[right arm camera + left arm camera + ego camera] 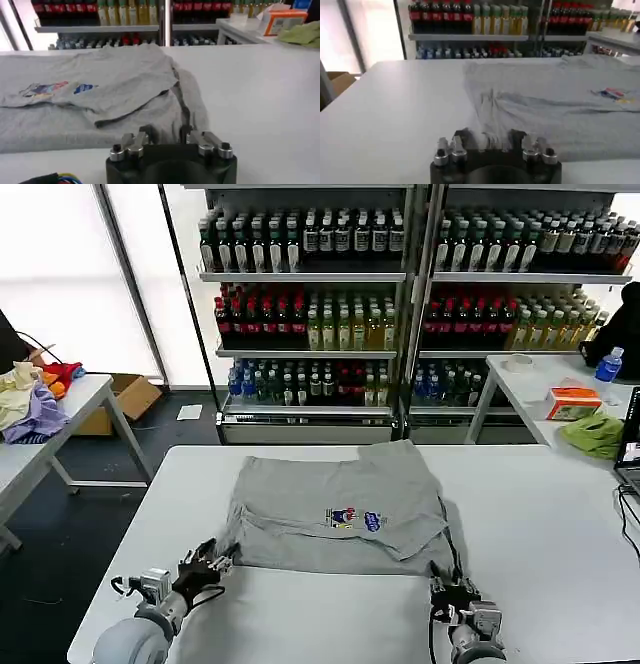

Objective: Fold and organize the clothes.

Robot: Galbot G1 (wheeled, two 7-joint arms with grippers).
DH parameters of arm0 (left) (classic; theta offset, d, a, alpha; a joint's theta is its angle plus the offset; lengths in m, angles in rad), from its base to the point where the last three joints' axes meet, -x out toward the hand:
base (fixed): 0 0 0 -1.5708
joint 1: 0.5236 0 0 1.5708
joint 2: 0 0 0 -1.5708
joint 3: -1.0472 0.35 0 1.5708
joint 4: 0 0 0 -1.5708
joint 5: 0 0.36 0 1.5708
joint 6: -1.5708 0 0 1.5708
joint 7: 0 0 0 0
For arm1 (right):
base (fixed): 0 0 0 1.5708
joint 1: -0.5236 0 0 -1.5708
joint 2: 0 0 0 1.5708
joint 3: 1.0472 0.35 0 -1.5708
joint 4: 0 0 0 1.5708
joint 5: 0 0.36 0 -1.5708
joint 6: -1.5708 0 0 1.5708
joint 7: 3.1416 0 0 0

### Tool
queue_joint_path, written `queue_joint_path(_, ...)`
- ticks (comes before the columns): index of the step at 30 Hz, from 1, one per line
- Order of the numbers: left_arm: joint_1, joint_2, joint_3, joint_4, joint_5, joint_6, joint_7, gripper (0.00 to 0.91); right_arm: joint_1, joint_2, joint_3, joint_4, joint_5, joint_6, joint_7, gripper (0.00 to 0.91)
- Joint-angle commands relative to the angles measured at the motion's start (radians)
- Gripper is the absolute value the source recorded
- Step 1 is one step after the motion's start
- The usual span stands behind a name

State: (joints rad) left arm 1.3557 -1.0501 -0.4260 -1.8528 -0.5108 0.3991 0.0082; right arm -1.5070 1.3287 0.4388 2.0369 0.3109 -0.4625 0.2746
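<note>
The grey polo shirt [335,504] lies flat on the white table [540,524], print [355,519] facing up and its sides folded inward. My left gripper [212,562] sits at the near-left hem corner. In the left wrist view its fingers [463,136] are closed with wrinkled hem cloth [490,135] between them. My right gripper [452,592] sits at the near-right hem corner. There too the fingers [187,131] are closed, pinching the edge of the shirt [100,85]. Both grippers [490,137] [166,131] are closed and rest low on the table.
Shelves of bottles [320,314] stand behind the table. A side table at the left carries a heap of garments [35,399]. At the right are a lime-green cloth [593,434], an orange box [572,402] and a blue bottle [608,365]. A laptop edge [632,439] shows far right.
</note>
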Motion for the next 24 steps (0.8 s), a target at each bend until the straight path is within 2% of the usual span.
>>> queue_joint_path(1, 0.013, 0.006, 0.008, 0.016, -0.003, 0.000, 0.017, 0.010, 0.003, 0.014, -0.014, -0.015, -0.004, -0.004, 0.011, 0.000)
queue_joint_path(15, 0.111, 0.033, -0.032, -0.061, 0.021, -0.018, 0.057, 0.000, -0.015, -0.055, -0.007, 0.044, 0.055, -0.008, -0.059, 0.000)
queue_joint_path(20, 0.240, 0.013, -0.091, -0.168, 0.032, -0.008, 0.039, 0.000, -0.128, -0.084, 0.019, 0.127, 0.057, -0.020, -0.079, 0.000)
queue_joint_path(24, 0.369, -0.001, -0.150, -0.252, 0.111, -0.017, 0.073, 0.010, -0.260, -0.074, 0.076, 0.205, 0.051, -0.029, -0.094, 0.000)
